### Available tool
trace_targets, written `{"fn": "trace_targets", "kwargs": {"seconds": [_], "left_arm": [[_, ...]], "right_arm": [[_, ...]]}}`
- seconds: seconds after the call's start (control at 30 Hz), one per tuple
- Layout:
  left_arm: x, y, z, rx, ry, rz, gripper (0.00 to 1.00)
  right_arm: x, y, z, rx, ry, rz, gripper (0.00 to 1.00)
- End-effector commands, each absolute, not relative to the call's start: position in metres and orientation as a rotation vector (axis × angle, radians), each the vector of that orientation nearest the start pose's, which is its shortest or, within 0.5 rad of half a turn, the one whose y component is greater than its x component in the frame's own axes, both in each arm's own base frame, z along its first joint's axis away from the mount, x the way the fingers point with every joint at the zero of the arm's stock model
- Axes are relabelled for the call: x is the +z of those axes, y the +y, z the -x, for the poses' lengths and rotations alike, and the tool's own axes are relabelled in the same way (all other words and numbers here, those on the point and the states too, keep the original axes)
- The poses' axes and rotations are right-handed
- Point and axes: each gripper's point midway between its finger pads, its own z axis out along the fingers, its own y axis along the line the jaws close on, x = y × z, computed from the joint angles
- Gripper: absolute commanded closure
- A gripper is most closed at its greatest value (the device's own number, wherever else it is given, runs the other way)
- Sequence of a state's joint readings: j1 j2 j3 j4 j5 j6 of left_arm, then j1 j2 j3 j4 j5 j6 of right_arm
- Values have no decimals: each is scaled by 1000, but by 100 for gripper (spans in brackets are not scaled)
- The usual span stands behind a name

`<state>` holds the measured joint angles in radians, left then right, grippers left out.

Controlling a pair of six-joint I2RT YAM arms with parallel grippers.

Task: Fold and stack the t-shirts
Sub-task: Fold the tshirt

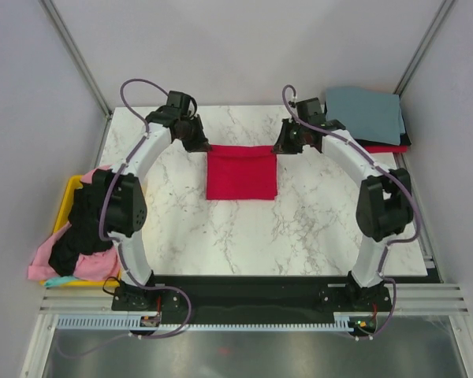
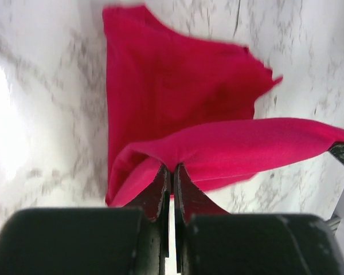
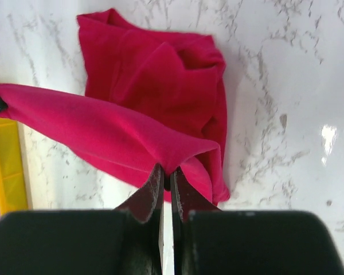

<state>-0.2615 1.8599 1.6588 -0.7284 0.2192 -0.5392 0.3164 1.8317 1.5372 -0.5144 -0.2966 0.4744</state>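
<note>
While the left jaws and right jaws each clamp a raised far corner of the crimson t-shirt (image 1: 241,175), lying on the counter (image 1: 299,228) near its far edge, a fold seems under way, calling next for both to let go of that hem at the far side.

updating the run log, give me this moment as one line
stage: folding red t-shirt | left gripper: shut on its far edge | right gripper: shut on same edge | grey-blue t-shirt: folded, far right
</note>
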Motion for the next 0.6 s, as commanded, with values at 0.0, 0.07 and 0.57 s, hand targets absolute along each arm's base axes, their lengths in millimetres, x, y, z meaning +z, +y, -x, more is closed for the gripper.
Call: {"fn": "trace_targets", "kwargs": {"seconds": [0.0, 0.07, 0.57], "left_arm": [[139, -172, -479, -635, 2567, 198, 96], [130, -173, -501, -664, 2572, 239, 93], [132, -157, -540, -758, 2557, 214, 0]], "right_arm": [[146, 208, -473, 621, 2442, -76, 100], [125, 213, -497, 614, 2467, -83, 93], [90, 204, -498, 768, 2390, -77, 2]]}}
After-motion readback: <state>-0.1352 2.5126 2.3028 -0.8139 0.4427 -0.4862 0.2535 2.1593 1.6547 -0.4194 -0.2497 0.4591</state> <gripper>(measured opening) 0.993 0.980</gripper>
